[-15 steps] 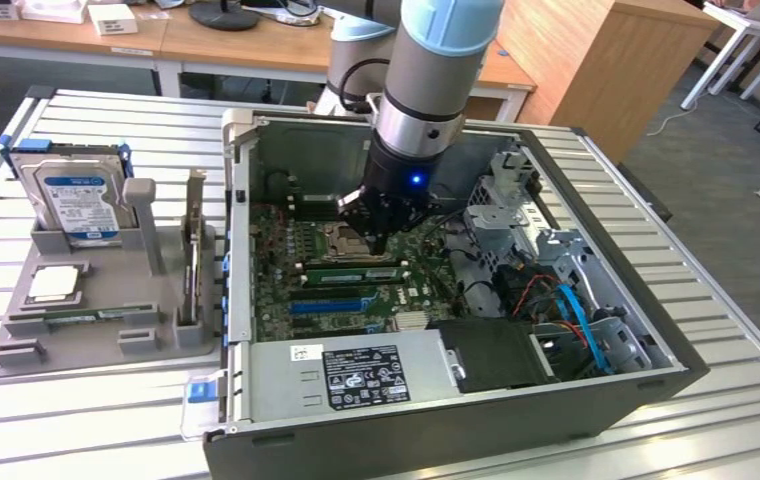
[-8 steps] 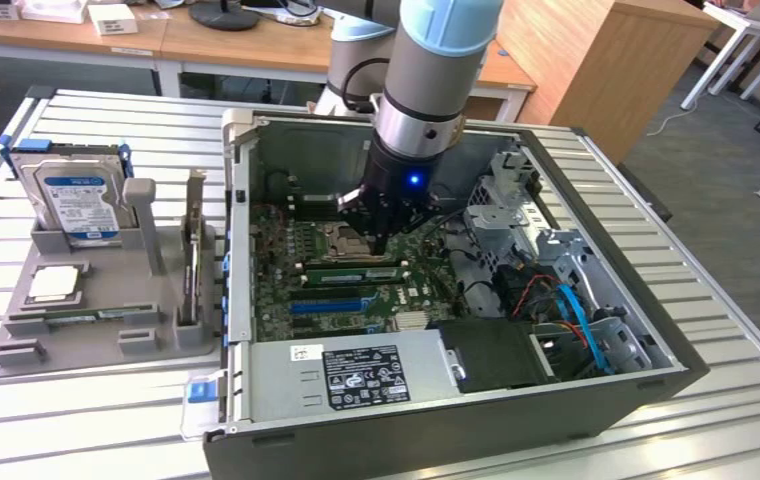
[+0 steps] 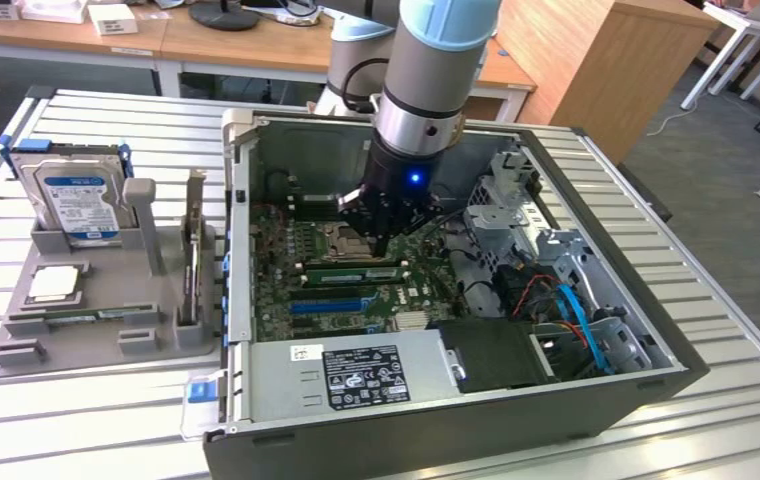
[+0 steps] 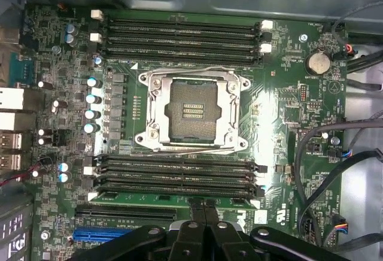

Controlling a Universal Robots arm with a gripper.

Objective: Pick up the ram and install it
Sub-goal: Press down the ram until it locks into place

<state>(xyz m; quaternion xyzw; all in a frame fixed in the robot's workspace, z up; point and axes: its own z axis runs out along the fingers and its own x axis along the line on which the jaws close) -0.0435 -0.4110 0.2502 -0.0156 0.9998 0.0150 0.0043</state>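
Observation:
The ram (image 4: 149,198) is a thin green stick lying along the memory slot nearest my fingertips, beside the black empty slots (image 4: 173,174). In the exterior view the ram (image 3: 343,268) sits low on the motherboard inside the open computer case (image 3: 240,250). My gripper (image 4: 204,206) is shut, its black fingers (image 4: 192,228) pressed together with the tips right at the ram's top edge, near its middle. Whether they touch it I cannot tell. From outside, the gripper (image 3: 382,238) points straight down into the case.
An open CPU socket (image 4: 191,108) and a second bank of slots (image 4: 179,36) lie beyond. Cables (image 4: 335,153) and drive cages (image 3: 540,250) crowd one side. At the exterior view's left, a grey tray (image 3: 33,350) holds a hard drive (image 3: 80,195) and an upright card (image 3: 193,250).

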